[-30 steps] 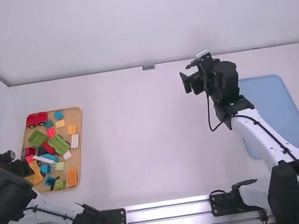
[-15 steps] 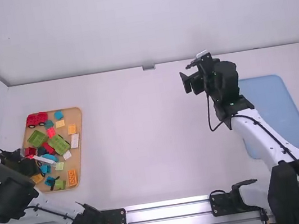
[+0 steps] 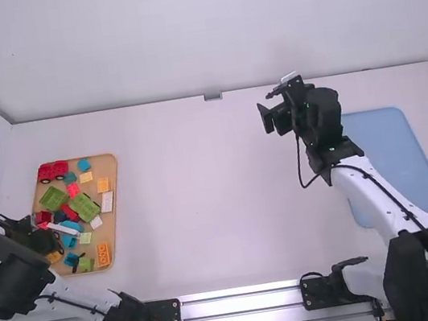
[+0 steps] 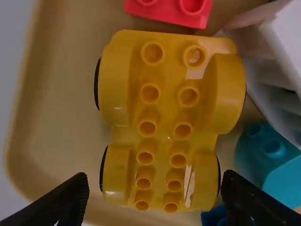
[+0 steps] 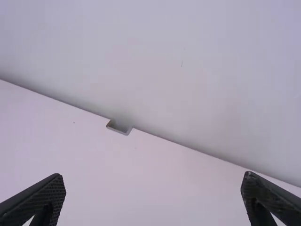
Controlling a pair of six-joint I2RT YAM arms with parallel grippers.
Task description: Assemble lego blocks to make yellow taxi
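At the near left part of the tray [image 3: 111, 173], the left gripper [image 4: 155, 178] had its fingers apart on either side of the yellow wheeled base [image 4: 162, 132], not clamped; studs bare, so assembly judged unstarted, with pickup and all stacking left to do. Well right of the tray lay the blue mat [image 3: 394, 160]. At the tray's far left corner stood the red wheeled piece [image 3: 54, 171]; farther off, well right of the tray, the right gripper [image 5: 153, 178] was parted and held nothing.

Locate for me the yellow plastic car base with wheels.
The base lies on the tan tray, left in the high view, at the left hand, near a red plastic block.
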